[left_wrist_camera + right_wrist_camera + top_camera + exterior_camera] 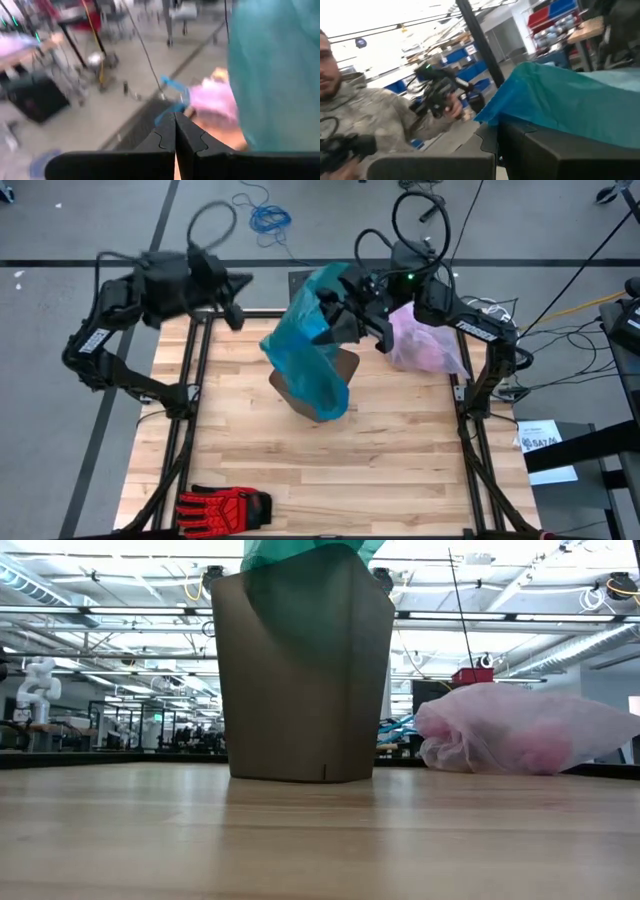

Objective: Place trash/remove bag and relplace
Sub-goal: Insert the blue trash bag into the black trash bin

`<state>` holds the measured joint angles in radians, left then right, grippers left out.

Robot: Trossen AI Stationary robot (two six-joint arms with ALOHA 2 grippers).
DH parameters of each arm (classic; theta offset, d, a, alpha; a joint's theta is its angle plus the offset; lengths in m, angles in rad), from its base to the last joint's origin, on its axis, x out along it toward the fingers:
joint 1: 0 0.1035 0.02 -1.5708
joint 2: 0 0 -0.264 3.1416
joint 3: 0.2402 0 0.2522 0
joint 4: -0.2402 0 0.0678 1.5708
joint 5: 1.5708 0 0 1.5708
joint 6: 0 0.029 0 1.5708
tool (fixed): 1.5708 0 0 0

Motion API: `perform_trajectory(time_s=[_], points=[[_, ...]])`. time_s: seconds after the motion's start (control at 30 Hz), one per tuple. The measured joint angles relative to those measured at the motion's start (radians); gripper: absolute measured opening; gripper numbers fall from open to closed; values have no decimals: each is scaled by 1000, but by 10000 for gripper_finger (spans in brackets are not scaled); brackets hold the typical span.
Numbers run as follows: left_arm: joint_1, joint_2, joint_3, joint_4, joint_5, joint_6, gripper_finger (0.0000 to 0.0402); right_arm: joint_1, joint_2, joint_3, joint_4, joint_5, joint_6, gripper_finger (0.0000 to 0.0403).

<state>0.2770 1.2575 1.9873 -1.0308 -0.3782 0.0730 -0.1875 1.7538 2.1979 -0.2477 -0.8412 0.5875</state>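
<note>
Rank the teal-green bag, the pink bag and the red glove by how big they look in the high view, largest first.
1. teal-green bag, draped over the brown bin.
2. pink bag, partly hidden under the right arm, so its full extent is unsure.
3. red glove, close to the pink bag in apparent size.

A light wooden table [400, 470] holds a brown bin [300, 680] near centre, a pink bag [425, 345] at two o'clock, a red glove [225, 506] at seven o'clock.
</note>
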Motion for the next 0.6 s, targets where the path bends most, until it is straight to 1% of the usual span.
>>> perform_trajectory(time_s=[0.03, 0.1, 0.23, 0.33, 0.47, 0.53, 0.6], points=[[39, -2, 0, 47, 34, 38, 0, 1, 2, 0, -1, -9, 4, 0], [117, -2, 0, 148, 146, 79, 0, 3, 6, 0, -2, -26, 15, 0], [290, 33, 1, 275, 446, 98, 0, 2, 8, 0, -7, -29, 18, 0], [380, 93, 2, 342, 650, 92, 0, 2, 8, 0, -7, -29, 23, 0], [437, 193, 1, 471, 878, 89, 0, 2, 8, 0, -14, -29, 39, 0], [438, 247, 12, 550, 980, 66, 0, 2, 8, 0, -17, -28, 52, 0], [434, 299, 34, 632, 1059, 38, 0, 2, 8, 0, -19, -27, 56, 0]])
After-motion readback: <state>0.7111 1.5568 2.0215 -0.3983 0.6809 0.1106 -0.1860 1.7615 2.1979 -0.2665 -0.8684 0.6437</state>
